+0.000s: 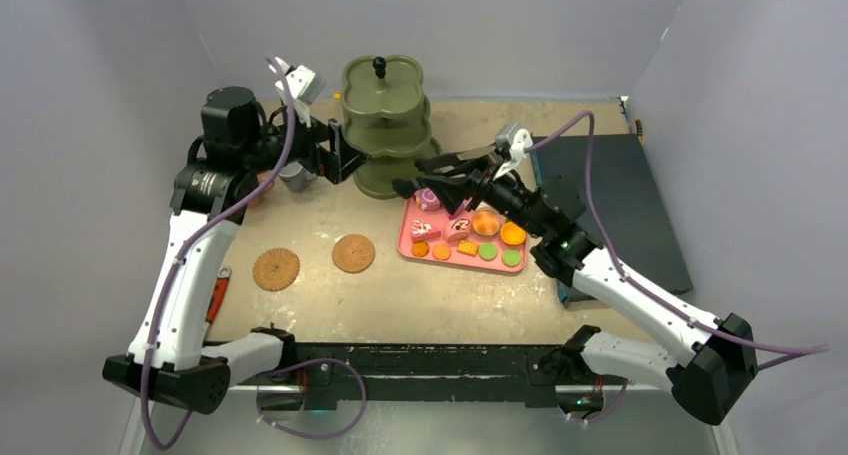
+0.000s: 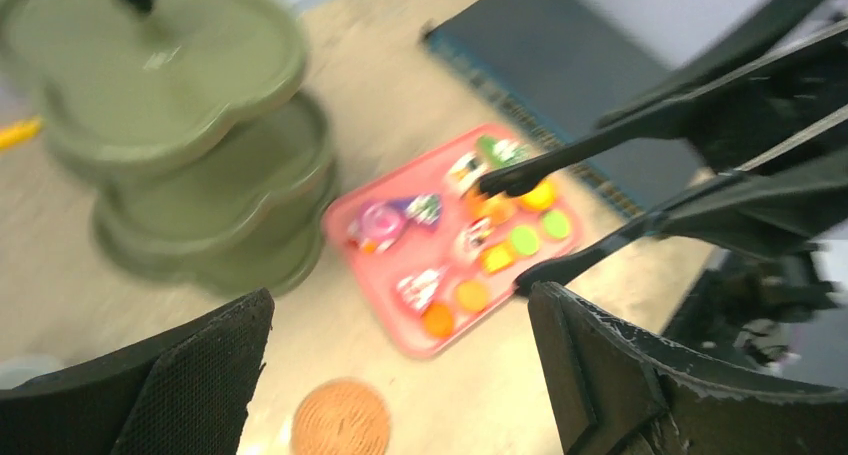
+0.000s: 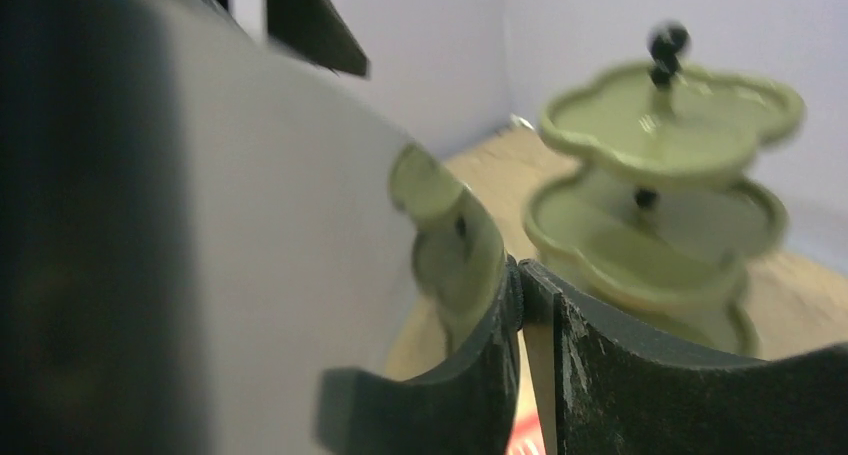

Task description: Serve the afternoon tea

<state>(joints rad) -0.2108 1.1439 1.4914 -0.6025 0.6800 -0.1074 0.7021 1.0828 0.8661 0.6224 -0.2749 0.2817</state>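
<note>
The olive three-tier stand (image 1: 385,125) (image 2: 170,125) (image 3: 660,185) stands at the back of the table, its tiers bare. My left gripper (image 1: 345,156) (image 2: 400,365) hovers open and empty just left of its lower tiers. A grey-blue cup (image 1: 296,178) sits under that wrist, and a terracotta rim (image 1: 262,189) peeks out behind the arm. Two brown coasters (image 1: 276,268) (image 1: 353,253) lie on the table. Orange, green and pink pastries (image 1: 487,222) (image 2: 470,295) fill the pink tray (image 1: 405,237). My right gripper (image 1: 497,181) (image 3: 520,280) is shut on black tongs (image 1: 440,175) (image 2: 600,140). Their tips stand apart over the tray's left end, with nothing between them.
A dark mat (image 1: 620,195) lies right of the tray, partly under the right arm. A red-handled tool (image 1: 218,295) rests by the left arm's forearm. A small yellow object (image 2: 20,132) lies behind the stand. Grey walls close in on three sides.
</note>
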